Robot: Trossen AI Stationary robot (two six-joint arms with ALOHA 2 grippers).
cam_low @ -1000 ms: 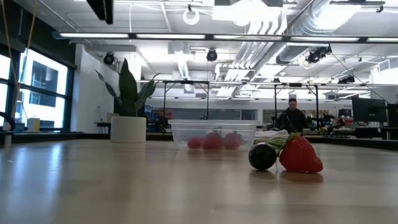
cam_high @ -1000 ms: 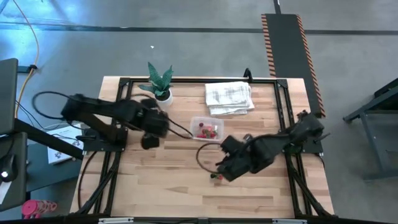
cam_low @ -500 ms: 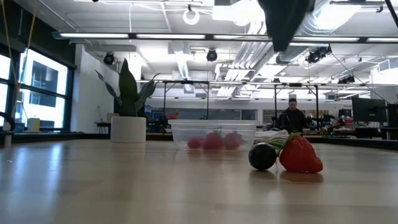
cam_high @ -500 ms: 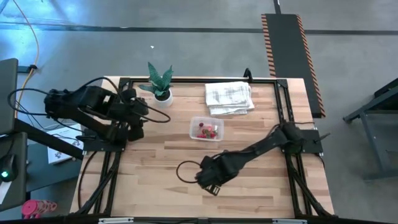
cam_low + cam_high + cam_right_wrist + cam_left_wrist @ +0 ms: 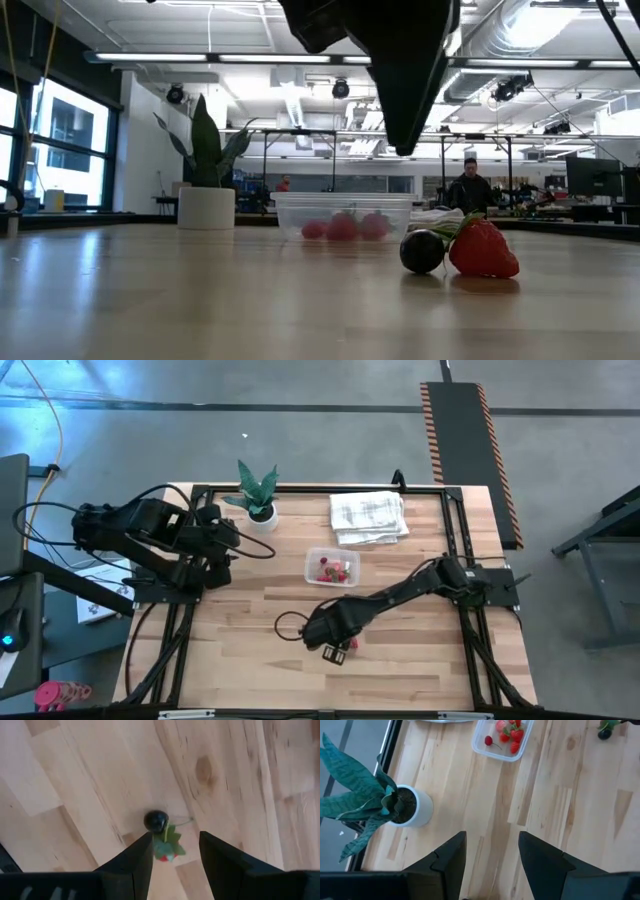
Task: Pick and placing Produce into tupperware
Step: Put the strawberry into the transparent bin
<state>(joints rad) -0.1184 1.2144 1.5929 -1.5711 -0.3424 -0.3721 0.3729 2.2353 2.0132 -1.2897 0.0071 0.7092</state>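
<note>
— Wooden planks make the surface (image 5: 250,650), and behind it the low view shows a big hall with ceiling lamps and a person (image 5: 470,190) far away at the right. Where is the tupperware?

— The tupperware (image 5: 332,567) stands near the middle of the high view, just below the white folded towel (image 5: 368,516). Several red produce pieces (image 5: 331,570) lie inside it. A potted plant (image 5: 258,495) stands at the upper left of the surface.

— And is something outside the container?

— Yes. One strawberry (image 5: 484,250) and one dark round berry (image 5: 422,251) lie on the wood, touching each other, at the lower centre of the high view.

— What do the hands do?

— The right hand (image 5: 334,652) hangs just above these two pieces with its fingers apart, and it holds nothing. In the right wrist view the dark berry (image 5: 156,820) shows between the two fingers. The left hand (image 5: 222,540) waits at the left edge of the surface near the plant, fingers also apart, empty.
</note>
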